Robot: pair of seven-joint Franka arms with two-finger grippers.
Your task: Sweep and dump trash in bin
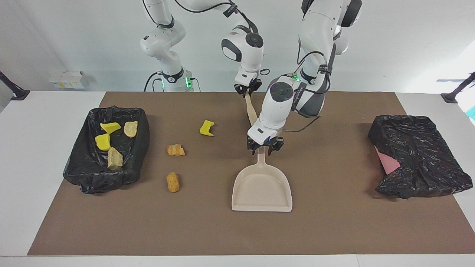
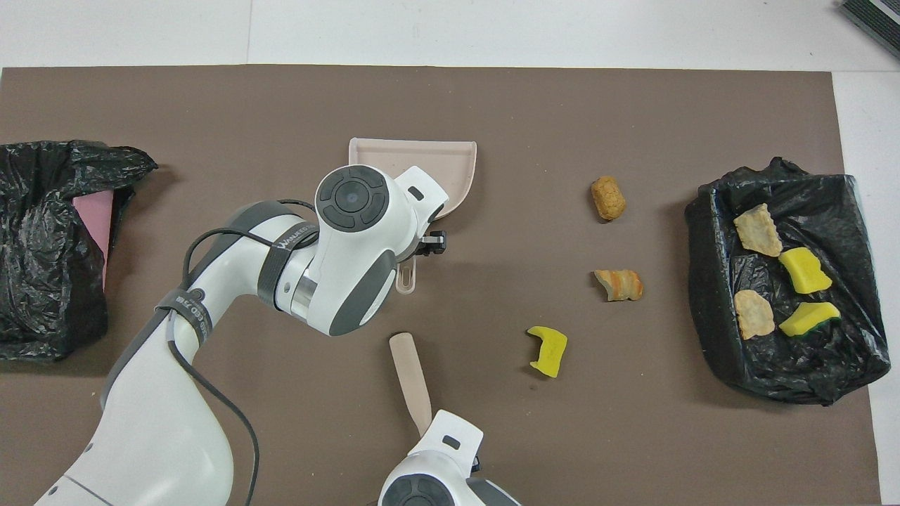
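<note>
Three scraps of trash lie loose on the brown mat between the dustpan and the bin: a yellow sponge chunk [image 1: 207, 128] [image 2: 548, 350] nearest the robots, an orange pastry piece [image 1: 175, 150] [image 2: 619, 284], and an orange lump [image 1: 173, 182] [image 2: 608, 197] farthest from them. Several more scraps lie in the black-lined bin [image 1: 143, 137] [image 2: 710, 281] at the right arm's end. The beige dustpan [image 1: 262, 189] [image 2: 422, 158] lies flat mid-table. My left gripper [image 1: 265, 145] is open around its handle. My right gripper [image 1: 248, 89] is shut on a tan flat sweeping stick [image 1: 251, 111] [image 2: 410, 376] that slants down toward the mat.
A second black-bagged container [image 1: 419, 148] [image 2: 42, 267] with a pink patch showing sits at the left arm's end. The brown mat [image 1: 334, 230] covers most of the white table.
</note>
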